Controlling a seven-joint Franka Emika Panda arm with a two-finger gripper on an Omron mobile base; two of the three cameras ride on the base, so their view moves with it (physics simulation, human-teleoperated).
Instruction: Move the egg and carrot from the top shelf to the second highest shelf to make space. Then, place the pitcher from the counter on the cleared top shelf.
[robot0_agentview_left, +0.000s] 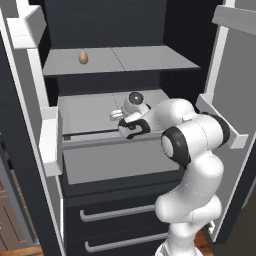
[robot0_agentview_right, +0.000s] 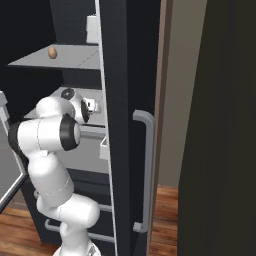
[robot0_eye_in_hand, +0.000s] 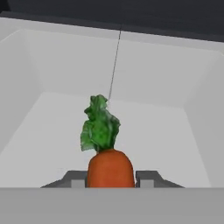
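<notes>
Dark fridge walls framed the scene, with both doors swung open and two drawers below. Up high sat the top shelf, a mid-grey slab with a centre seam, and the egg rested on its left part, near the front edge; the right base view showed the egg on the same slab. Below it lay the second shelf, lighter grey, with a pale rail along its front.

The arm reached in from the lower right of the left base view, its wrist bent over that second shelf, and the gripper pointed left just above the slab, near its middle. From the right base view the hand sat just left of the door edge.

In the hand view the carrot stood between the two fingertips, orange body at the bottom and green leaves pointing away toward the back wall. The tips pressed close on either side of it, so the gripper was closed on the carrot, over the pale floor of the second shelf along its seam.
</notes>
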